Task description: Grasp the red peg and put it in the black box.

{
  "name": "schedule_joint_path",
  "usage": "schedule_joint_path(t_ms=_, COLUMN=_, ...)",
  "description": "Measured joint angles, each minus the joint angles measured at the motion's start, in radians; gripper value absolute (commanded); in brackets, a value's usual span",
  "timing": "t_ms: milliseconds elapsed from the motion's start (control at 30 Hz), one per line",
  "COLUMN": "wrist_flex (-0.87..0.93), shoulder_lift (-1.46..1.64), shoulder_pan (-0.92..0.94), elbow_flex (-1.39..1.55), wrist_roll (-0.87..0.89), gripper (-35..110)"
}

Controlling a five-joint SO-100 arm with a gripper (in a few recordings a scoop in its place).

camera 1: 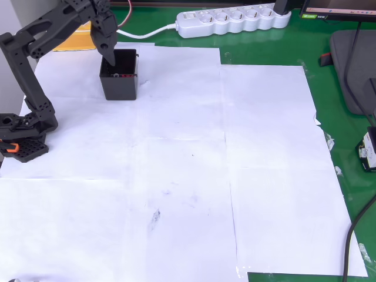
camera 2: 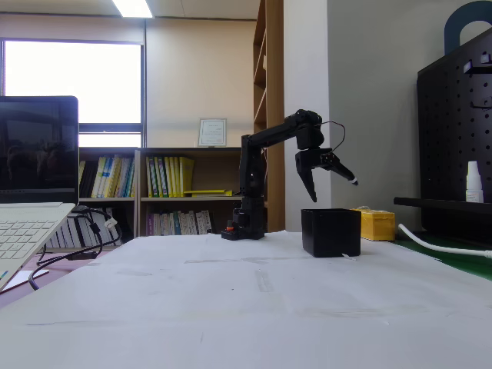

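Overhead view: my gripper [camera 1: 109,54] hangs over the black box [camera 1: 119,82] near the far left corner of the paper-covered table [camera 1: 194,176].

My fingers are spread apart with nothing between them; in the fixed view, where the gripper [camera 2: 332,188] is above the black box [camera 2: 330,232], one finger points straight down at the box and the other angles out to the right, both clear of the rim. From above, a small reddish speck lies on the box floor near the front wall, which I take to be the red peg [camera 1: 125,75]. The box stands upright on the white paper close to its far edge, with a yellow block [camera 2: 377,224] just behind it and a white power strip [camera 1: 232,20] along the table's far edge.
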Motion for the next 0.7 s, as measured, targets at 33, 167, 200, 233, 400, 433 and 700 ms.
schedule_joint_path(t_ms=33, wrist_flex=-0.012, shoulder_lift=-0.014, shoulder_pan=0.008, elbow_flex=-0.005, wrist_roll=0.003, gripper=0)
schedule_joint_path(t_ms=167, wrist_flex=-0.008, shoulder_lift=-0.121, shoulder_pan=0.078, elbow_flex=-0.066, wrist_roll=-0.061, gripper=0)
schedule_joint_path(t_ms=200, wrist_flex=-0.005, shoulder_lift=-0.158, shoulder_pan=0.107, elbow_flex=-0.103, wrist_roll=-0.097, gripper=0)
schedule_joint_path(t_ms=233, wrist_flex=0.002, shoulder_lift=-0.201, shoulder_pan=0.138, elbow_flex=-0.147, wrist_roll=-0.135, gripper=0)
schedule_joint_path(t_ms=400, wrist_flex=-0.161, shoulder_lift=-0.538, shoulder_pan=0.39, elbow_flex=-0.591, wrist_roll=-0.344, gripper=0)
schedule_joint_path(t_ms=433, wrist_flex=-0.221, shoulder_lift=-0.629, shoulder_pan=0.442, elbow_flex=-0.721, wrist_roll=-0.399, gripper=0)
schedule_joint_path(t_ms=700, wrist_flex=-0.414, shoulder_lift=-1.085, shoulder_pan=0.584, elbow_flex=-1.238, wrist_roll=-0.497, gripper=0)
